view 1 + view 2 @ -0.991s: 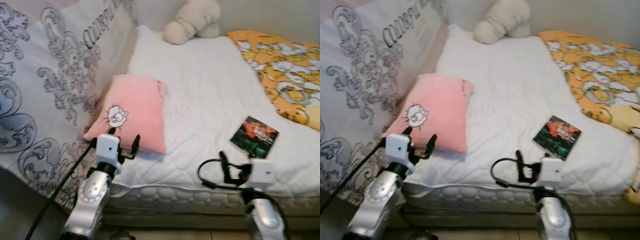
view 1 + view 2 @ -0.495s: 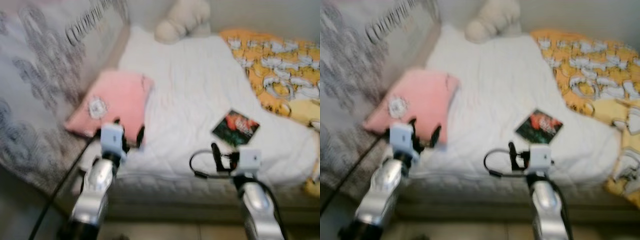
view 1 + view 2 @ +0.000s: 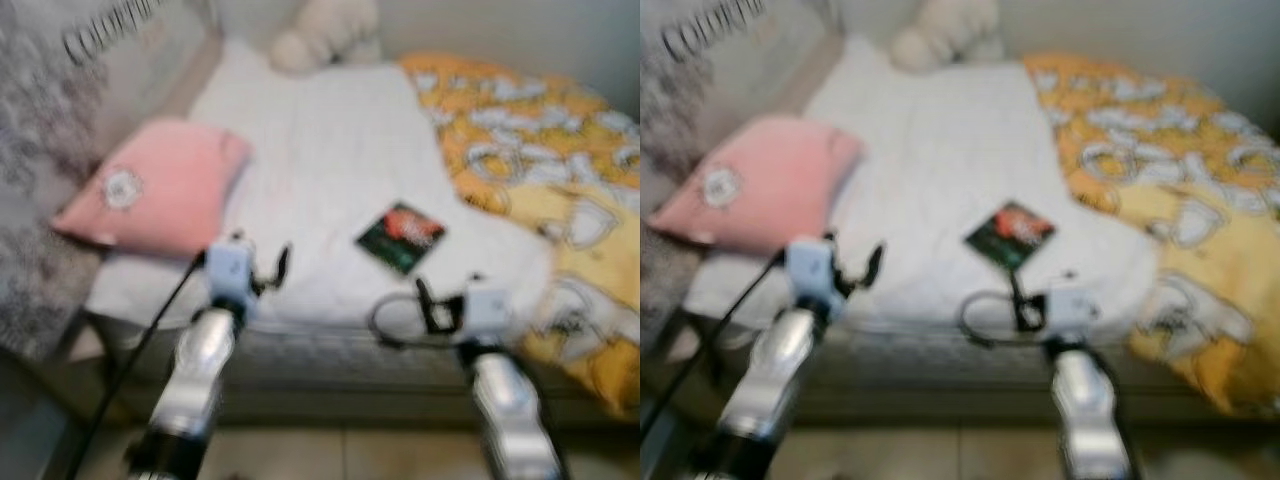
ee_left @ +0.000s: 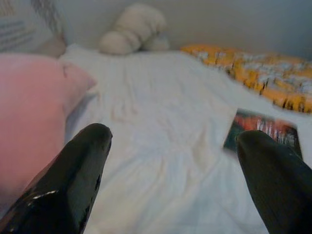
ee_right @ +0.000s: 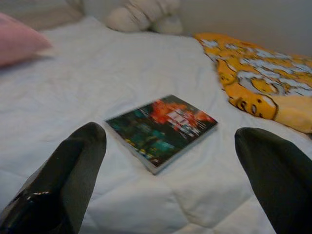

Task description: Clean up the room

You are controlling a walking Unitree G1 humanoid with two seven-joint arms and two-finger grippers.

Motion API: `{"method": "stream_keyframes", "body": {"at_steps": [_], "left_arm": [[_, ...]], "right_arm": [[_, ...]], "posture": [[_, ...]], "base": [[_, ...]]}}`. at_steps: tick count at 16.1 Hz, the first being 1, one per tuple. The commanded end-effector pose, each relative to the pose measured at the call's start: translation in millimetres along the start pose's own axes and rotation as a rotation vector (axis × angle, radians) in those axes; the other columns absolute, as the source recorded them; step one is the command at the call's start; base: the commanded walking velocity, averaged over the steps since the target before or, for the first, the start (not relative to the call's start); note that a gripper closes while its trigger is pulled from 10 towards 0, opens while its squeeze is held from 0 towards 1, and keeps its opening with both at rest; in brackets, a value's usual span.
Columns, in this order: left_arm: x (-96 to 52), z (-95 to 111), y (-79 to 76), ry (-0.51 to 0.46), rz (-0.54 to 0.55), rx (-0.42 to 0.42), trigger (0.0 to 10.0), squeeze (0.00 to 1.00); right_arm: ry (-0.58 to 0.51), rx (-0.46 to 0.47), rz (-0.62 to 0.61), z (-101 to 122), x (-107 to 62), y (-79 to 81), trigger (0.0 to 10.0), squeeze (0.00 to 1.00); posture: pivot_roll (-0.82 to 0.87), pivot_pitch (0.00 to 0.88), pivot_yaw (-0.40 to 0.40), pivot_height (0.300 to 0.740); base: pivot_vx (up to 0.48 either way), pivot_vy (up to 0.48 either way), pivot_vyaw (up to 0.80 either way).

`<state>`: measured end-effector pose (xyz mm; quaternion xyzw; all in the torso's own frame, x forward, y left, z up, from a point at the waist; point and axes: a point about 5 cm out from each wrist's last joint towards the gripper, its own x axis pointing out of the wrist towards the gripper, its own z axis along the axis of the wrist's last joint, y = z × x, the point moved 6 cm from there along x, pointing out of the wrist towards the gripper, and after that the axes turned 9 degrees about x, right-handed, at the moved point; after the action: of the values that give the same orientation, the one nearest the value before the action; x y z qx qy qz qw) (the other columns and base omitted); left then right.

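- Near the bed's [image 3: 330, 140] front edge: book [image 3: 401, 236] flat on white quilt, long axis skewed to that edge.
- Right gripper [image 5: 170, 161] just short of it, book straight ahead between wide-spread fingers [image 5: 73, 161], nothing held.
- Left gripper [image 3: 258, 270] also spread, empty, nearer pink pillow [image 3: 155, 195].
- Right arm looks closer for the pick.

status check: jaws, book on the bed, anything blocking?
Left gripper and right gripper: jaws open, empty. Book flat on white quilt, ahead of right gripper. Nothing between them; pink pillow off left.
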<state>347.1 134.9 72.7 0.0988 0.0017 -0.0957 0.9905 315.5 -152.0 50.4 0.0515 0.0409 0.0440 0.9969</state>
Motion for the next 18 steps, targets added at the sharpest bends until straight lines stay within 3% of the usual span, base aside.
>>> {"method": "stream_keyframes", "body": {"at_steps": [1, 2, 5, 6, 10, 15, 18], "left_arm": [[1.5, 1.5, -6.0, -0.005, -0.007, -0.012, 10.0, 0.0], [2.5, -5.2, -1.3, 0.029, 0.045, 0.068, 10.0, 0.0], [8.3, 3.9, -1.4, -0.003, 0.015, -0.01, 10.0, 0.0], [11.4, 1.2, 5.5, 0.012, 0.048, -0.018, 10.0, 0.0], [16.8, 5.0, 8.6, 0.002, 0.058, 0.024, 10.0, 0.0], [13.4, -3.6, 26.1, 0.038, 0.145, 0.025, 10.0, 0.0], [14.1, -5.3, 26.8, 0.042, 0.147, 0.029, 10.0, 0.0]], "right_arm": [[-0.012, -0.025, -0.009, 4.8, -0.1, -7.8, 10.0, 0.0], [0.011, -0.033, -0.011, -0.1, -1.4, -9.9, 10.0, 0.0], [0.021, -0.023, 0.01, -2.1, 1.0, -6.4, 10.0, 0.0], [0.031, -0.031, 0.031, -2.9, 5.2, 0.5, 10.0, 0.0], [0.012, -0.014, 0.063, 2.7, 16.0, 16.9, 10.0, 0.0], [0.048, -0.04, 0.105, -6.7, 16.7, 20.8, 10.0, 0.0], [0.051, -0.044, 0.109, -7.9, 18.6, 20.6, 10.0, 0.0]], "posture": [[0.07, 0.0, -0.044, 0.74], [0.07, 0.0, -0.047, 0.74], [0.07, 0.0, -0.052, 0.74], [0.08, 0.0, -0.049, 0.74], [0.1, 0.0, -0.057, 0.74], [0.13, 0.0, -0.078, 0.74], [0.13, 0.0, -0.081, 0.74]], "base": [[0.0, -0.416, 0.0], [0.0, 0.0, -0.77], [0.155, 0.0, -0.75], [0.465, 0.0, 0.0], [0.464, 0.0, 0.0], [0.462, 0.0, 0.0], [0.458, 0.0, 0.0]]}}
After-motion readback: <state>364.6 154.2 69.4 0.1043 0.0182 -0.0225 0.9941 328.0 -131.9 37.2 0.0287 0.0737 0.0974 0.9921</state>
